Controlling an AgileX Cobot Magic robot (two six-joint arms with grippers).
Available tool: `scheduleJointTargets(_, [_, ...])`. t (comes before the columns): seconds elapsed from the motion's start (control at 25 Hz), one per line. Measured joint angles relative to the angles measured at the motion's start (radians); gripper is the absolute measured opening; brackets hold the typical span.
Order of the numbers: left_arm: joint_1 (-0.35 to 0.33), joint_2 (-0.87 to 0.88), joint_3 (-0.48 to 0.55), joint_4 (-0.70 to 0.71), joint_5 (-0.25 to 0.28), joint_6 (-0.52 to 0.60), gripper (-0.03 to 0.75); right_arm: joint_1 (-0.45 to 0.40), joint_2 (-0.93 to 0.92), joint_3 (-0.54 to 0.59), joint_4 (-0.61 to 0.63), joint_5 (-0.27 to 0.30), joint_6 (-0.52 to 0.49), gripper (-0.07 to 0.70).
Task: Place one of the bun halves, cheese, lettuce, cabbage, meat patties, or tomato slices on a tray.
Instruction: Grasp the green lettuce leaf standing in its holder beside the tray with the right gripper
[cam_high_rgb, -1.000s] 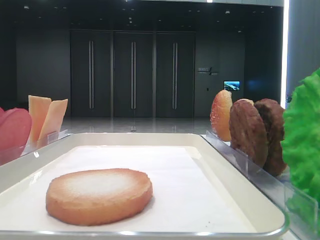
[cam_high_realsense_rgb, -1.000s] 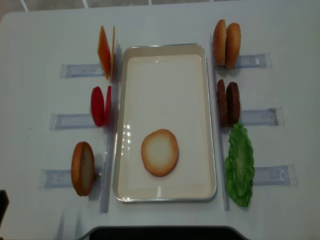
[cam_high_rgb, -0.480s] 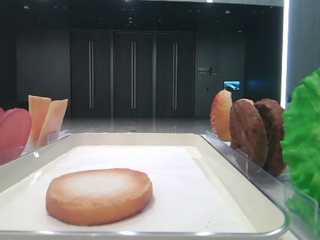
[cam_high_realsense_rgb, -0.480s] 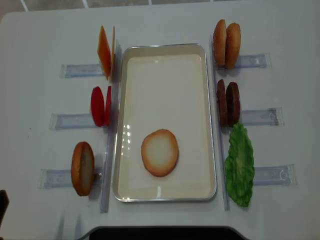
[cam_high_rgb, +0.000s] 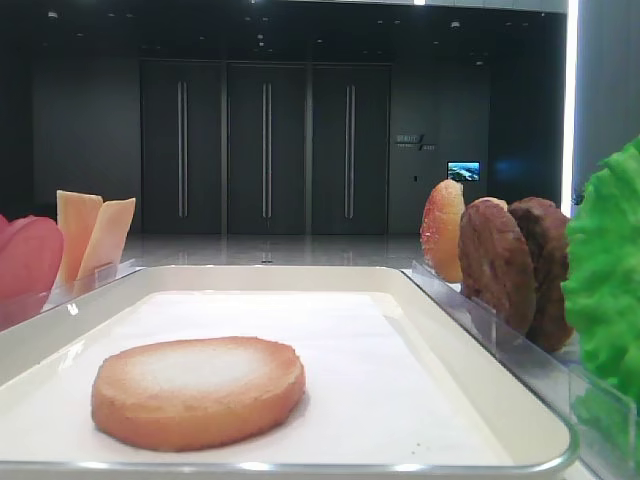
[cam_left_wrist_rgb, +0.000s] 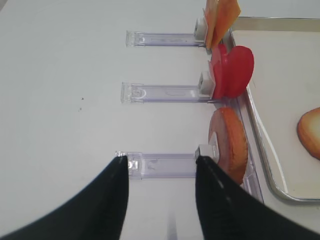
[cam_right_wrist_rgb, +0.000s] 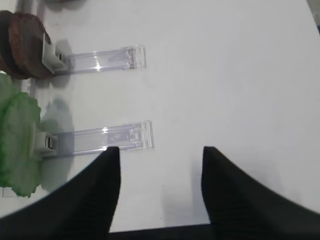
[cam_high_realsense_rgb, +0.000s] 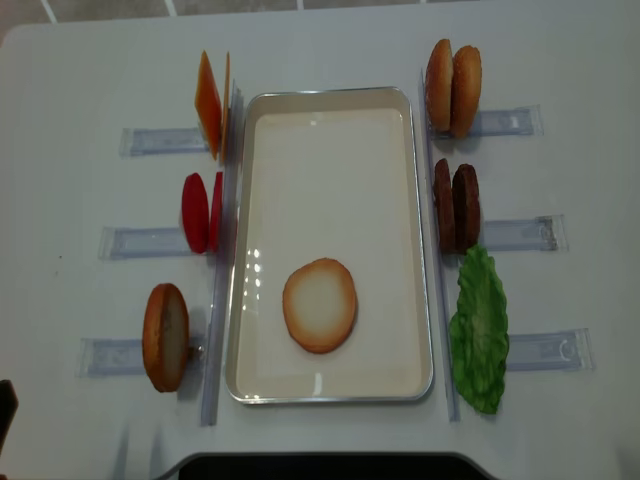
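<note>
Tray (cam_high_realsense_rgb: 330, 110): cream-white, lengthwise in the middle of the white bench (cam_high_realsense_rgb: 90, 60), between two columns of clear plastic holders.
Bun half on tray (cam_high_realsense_rgb: 319, 305): lies flat, pale cut face up, in the tray's near half, apart from every rim; in the low exterior view it sits at the front left (cam_high_rgb: 198, 390).
Other bun halves: one stands on edge in the near-left holder (cam_high_realsense_rgb: 165, 336), just outside the tray's left rim; two more stand side by side in the far-right holder (cam_high_realsense_rgb: 452, 88).
Cheese (cam_high_realsense_rgb: 210, 103): thin orange slices upright in the far-left holder.
Tomato slices (cam_high_realsense_rgb: 201, 212): red discs upright in the middle-left holder, beside the tray's left rim.
Meat patties (cam_high_realsense_rgb: 455, 207): two dark brown discs on edge in the middle-right holder.
Lettuce (cam_high_realsense_rgb: 480, 331): bright green ruffled leaf at the near-right holder, just outside the tray's right rim, its far tip close to the patties.
Left end effector (cam_left_wrist_rgb: 161, 167): jaws spread wide, nothing between them, above the bench at the outer end of the near-left clear holder (cam_left_wrist_rgb: 162, 164).
Right end effector (cam_right_wrist_rgb: 160, 155): jaws apart, holding nothing, over bare bench just beside the outer end of the lettuce's holder (cam_right_wrist_rgb: 100, 139).
</note>
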Motion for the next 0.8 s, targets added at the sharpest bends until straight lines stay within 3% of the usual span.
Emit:
scheduleJointTargets(0.2, [0.0, 0.0, 0.0, 0.0, 0.0, 0.0, 0.337, 0.0, 0.239, -0.101, 0.005, 0.0, 0.034, 0.355])
scheduleJointTargets(0.4, [0.0, 0.0, 0.0, 0.0, 0.0, 0.0, 0.337, 0.0, 0.394, -0.126, 0.077, 0.0, 0.042, 0.355])
scheduleJointTargets(0.8, [0.0, 0.0, 0.0, 0.0, 0.0, 0.0, 0.337, 0.002, 0.448, -0.128, 0.188, 0.001, 0.028, 0.355])
